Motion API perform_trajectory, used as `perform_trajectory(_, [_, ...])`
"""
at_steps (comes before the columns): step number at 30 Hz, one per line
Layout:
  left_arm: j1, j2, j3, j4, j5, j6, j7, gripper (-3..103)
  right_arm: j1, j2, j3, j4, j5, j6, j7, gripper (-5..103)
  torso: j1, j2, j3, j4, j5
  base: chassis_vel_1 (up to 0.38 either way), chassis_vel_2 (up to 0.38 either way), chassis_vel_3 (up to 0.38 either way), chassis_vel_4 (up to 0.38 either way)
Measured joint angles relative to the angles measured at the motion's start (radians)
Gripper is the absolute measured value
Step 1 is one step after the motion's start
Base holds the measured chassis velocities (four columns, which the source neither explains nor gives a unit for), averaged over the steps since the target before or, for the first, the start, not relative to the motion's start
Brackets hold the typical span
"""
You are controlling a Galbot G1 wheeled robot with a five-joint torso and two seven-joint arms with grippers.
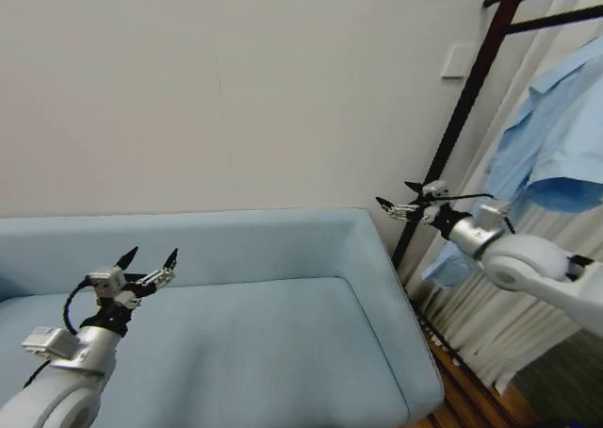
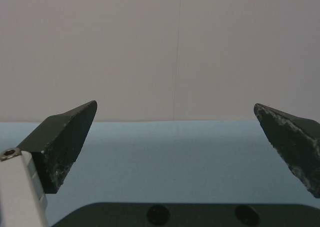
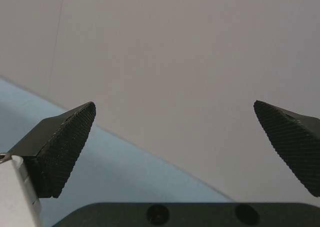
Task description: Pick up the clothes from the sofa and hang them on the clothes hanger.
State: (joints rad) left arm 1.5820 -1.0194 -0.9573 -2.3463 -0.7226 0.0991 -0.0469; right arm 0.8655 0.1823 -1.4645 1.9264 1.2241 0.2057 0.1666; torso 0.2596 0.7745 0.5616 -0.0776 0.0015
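Left arm was bent above the pale blue sofa (image 1: pixel 236 353), and the left gripper (image 1: pixel 150 255) pointed upward, fingers spread apart and empty. Right arm was extended level beside the dark clothes rack (image 1: pixel 462 117), with the right gripper (image 1: pixel 396 194) likewise spread and holding nothing. The blue shirt (image 1: pixel 556 155) hung on the rack, just beyond the right arm.
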Motion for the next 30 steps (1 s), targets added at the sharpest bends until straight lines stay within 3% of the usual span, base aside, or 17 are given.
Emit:
perform_trajectory(1, [0.000, 0.000, 0.000, 0.000, 0.000, 0.000, 0.000, 100, 0.000, 0.000, 0.000, 0.000, 0.000, 0.000, 0.000, 100, 0.000, 0.000, 0.000, 0.0000, 0.0000, 0.000, 0.000, 0.000, 0.000])
perform_trajectory(3, [0.006, 0.006, -0.006, -0.002, 0.000, -0.003, 0.000, 100, -0.166, 0.012, 0.146, -0.020, -0.046, 0.030, 0.032, 100, 0.000, 0.000, -0.001, 0.0001, -0.0016, 0.000, 0.000, 0.000, 0.000])
perform_trajectory(6, [0.005, 0.029, -0.012, 0.005, -0.001, -0.006, 0.000, 100, -0.344, 0.019, 0.222, -0.064, -0.087, 0.053, 0.030, 100, 0.000, 0.000, 0.000, -0.0003, 0.0021, 0.000, 0.000, 0.000, 0.000])
perform_trajectory(8, [0.003, 0.035, -0.012, 0.008, -0.002, -0.006, 0.000, 100, -0.408, 0.030, 0.274, -0.083, -0.102, 0.062, 0.029, 100, 0.000, 0.000, 0.000, -0.0015, 0.0008, 0.000, 0.000, 0.000, 0.000])
perform_trajectory(10, [0.000, 0.046, -0.011, 0.009, -0.004, -0.006, -0.001, 100, -0.589, 0.076, 0.439, -0.128, -0.139, 0.114, 0.096, 100, 0.000, 0.000, 0.000, -0.0009, -0.0019, 0.000, 0.000, 0.000, 0.000])
perform_trajectory(12, [-0.001, 0.059, -0.011, 0.009, -0.008, -0.006, -0.001, 100, -0.731, 0.134, 0.545, -0.165, -0.173, 0.158, 0.192, 100, 0.000, 0.000, 0.000, 0.0002, 0.0013, 0.000, 0.000, 0.000, 0.000])
perform_trajectory(16, [0.000, 0.068, -0.012, 0.017, -0.010, -0.006, -0.002, 100, -0.896, 0.200, 0.657, -0.213, -0.222, 0.165, 0.244, 100, 0.000, 0.000, 0.000, 0.0003, -0.0012, 0.000, 0.000, 0.000, 0.000])
perform_trajectory(19, [0.002, 0.059, -0.013, 0.029, -0.010, -0.009, -0.002, 100, -1.009, 0.230, 0.710, -0.253, -0.278, 0.194, 0.230, 100, 0.000, 0.000, 0.000, 0.0000, 0.0002, 0.000, 0.000, 0.000, 0.000])
perform_trajectory(22, [0.028, 0.009, -0.005, 0.057, 0.003, -0.033, 0.007, 100, -1.297, 0.274, 0.888, -0.302, -0.407, 0.285, 0.197, 100, 0.000, 0.000, 0.000, -0.0008, -0.0006, 0.000, 0.000, 0.000, 0.000])
perform_trajectory(23, [0.028, 0.009, -0.005, 0.057, 0.003, -0.033, 0.007, 100, -1.297, 0.274, 0.888, -0.302, -0.407, 0.285, 0.197, 100, 0.000, 0.000, 0.000, -0.0008, -0.0006, 0.000, 0.000, 0.000, 0.000])
perform_trajectory(25, [0.075, -0.061, -0.007, 0.072, 0.050, -0.070, 0.026, 100, -1.514, 0.334, 1.089, -0.318, -0.499, 0.324, 0.173, 100, 0.000, 0.000, 0.000, -0.0009, 0.0004, 0.000, 0.000, 0.000, 0.000])
perform_trajectory(27, [0.126, -0.150, -0.018, 0.088, 0.120, -0.114, 0.031, 100, -1.753, 0.438, 1.333, -0.303, -0.594, 0.313, 0.091, 100, 0.000, 0.000, 0.000, 0.0002, -0.0002, 0.000, 0.000, 0.000, 0.000])
perform_trajectory(28, [0.126, -0.150, -0.018, 0.088, 0.120, -0.114, 0.031, 100, -1.753, 0.438, 1.333, -0.303, -0.594, 0.313, 0.091, 100, 0.000, 0.000, 0.000, 0.0002, -0.0002, 0.000, 0.000, 0.000, 0.000])
perform_trajectory(30, [0.149, -0.210, -0.018, 0.093, 0.174, -0.139, 0.037, 100, -1.992, 0.576, 1.583, -0.218, -0.686, 0.232, -0.067, 100, 0.000, 0.000, 0.000, 0.0014, 0.0011, 0.000, 0.000, 0.000, 0.000])
